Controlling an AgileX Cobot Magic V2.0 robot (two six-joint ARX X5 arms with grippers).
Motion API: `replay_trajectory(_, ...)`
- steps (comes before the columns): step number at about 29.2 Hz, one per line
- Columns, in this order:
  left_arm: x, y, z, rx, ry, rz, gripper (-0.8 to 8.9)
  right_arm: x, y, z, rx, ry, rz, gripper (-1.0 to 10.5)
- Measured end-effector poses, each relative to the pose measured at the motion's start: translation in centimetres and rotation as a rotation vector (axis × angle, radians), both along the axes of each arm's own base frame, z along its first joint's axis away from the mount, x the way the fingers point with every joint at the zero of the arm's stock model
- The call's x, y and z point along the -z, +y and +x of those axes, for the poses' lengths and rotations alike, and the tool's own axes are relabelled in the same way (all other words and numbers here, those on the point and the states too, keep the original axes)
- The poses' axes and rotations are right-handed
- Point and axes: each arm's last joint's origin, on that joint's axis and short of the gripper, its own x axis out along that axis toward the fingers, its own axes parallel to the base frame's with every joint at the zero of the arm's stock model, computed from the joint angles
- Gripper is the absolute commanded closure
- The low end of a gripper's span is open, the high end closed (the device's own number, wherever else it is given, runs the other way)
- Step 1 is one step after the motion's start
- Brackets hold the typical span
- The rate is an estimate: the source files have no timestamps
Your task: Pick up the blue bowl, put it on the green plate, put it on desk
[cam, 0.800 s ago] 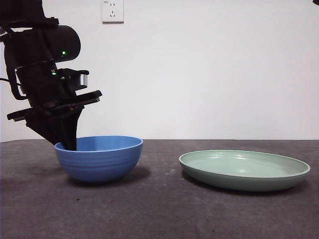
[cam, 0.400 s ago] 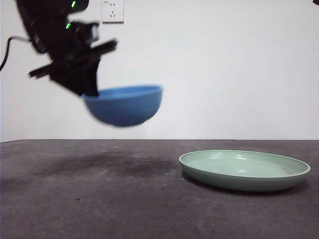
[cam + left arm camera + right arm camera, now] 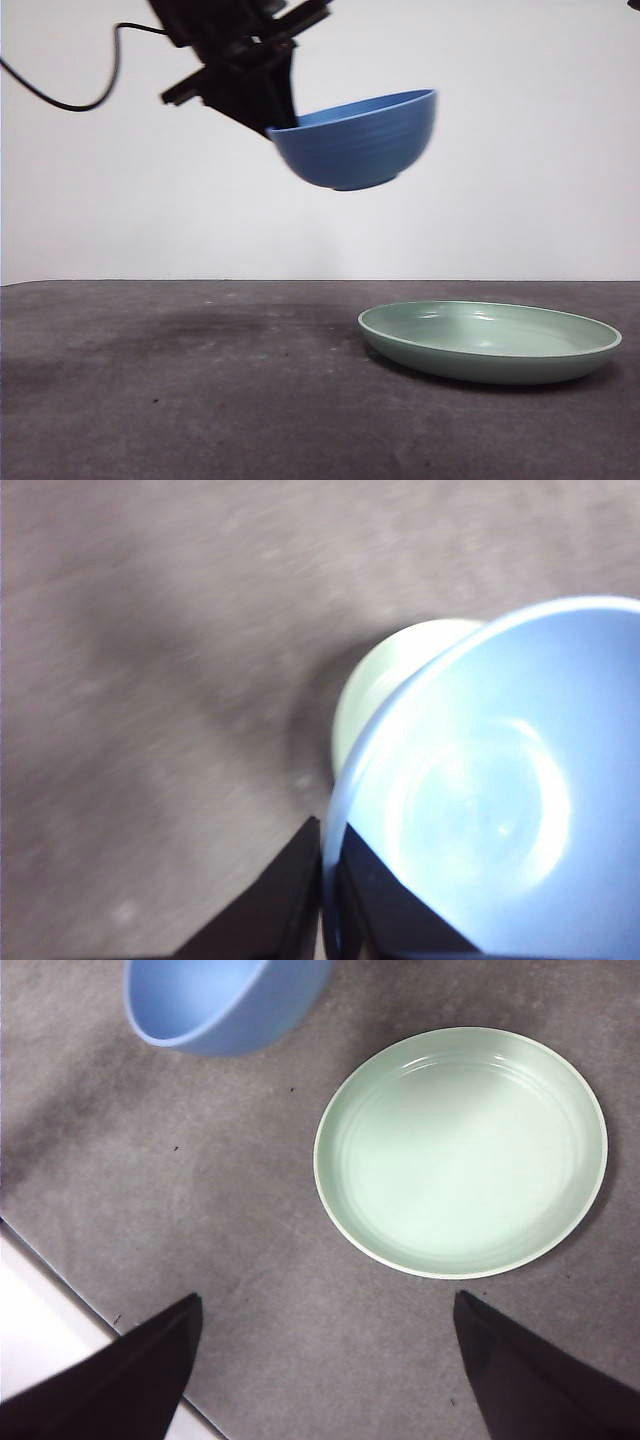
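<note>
**Bowl hanging in the air, clamped at its rim**

The bowl (image 3: 355,142) is hanging well above the desk (image 3: 200,390), tilted so that its far rim is riding higher than the pinched side. It is medium blue, matte, with faint ridges ringing its outside; its smooth inside is catching a pale glare in the left wrist view. The plate (image 3: 490,341), pale green and shallow with a raised rim, is lying flat on the desk, below the bowl and off to one side.

The left gripper (image 3: 325,865) is reaching down from above at a slant, its jaws pinching the bowl's rim, one inside and one outside. The right gripper (image 3: 325,1360) is hovering off to the side of the plate with jaws spread wide, holding nothing.
</note>
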Motion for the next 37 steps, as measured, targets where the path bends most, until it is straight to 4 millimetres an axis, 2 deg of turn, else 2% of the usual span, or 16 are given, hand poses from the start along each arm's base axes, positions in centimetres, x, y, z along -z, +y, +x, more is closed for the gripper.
replay_trajectory(10,4.0,-5.9,2.3,0.08,0.071,0.05,8.04,0.0,0.0,0.0,0.01,0.01,0.008,5.4)
replay_trajectory(16,6.9,-8.6,3.7,0.107,0.108,0.08,8.04,0.0,0.0,0.0,0.01,0.011,0.008,5.4)
replay_trajectory(22,10.2,-9.9,4.3,0.119,0.158,0.121,8.04,0.0,0.0,0.0,0.013,0.014,0.01,5.4)
replay_trajectory(25,11.0,-10.2,4.4,0.121,0.169,0.13,8.04,0.0,0.0,0.0,0.015,0.015,0.011,5.4)
replay_trajectory(32,11.1,-10.4,4.5,0.123,0.163,0.125,7.93,0.0,0.0,0.0,0.015,0.016,0.012,5.4)
replay_trajectory(35,11.1,-10.5,4.5,0.123,0.165,0.125,6.77,0.0,0.0,0.0,0.015,0.015,0.012,5.4)
replay_trajectory(37,11.1,-10.6,4.3,0.129,0.164,0.125,6.53,0.0,0.0,0.0,0.015,0.016,0.012,5.4)
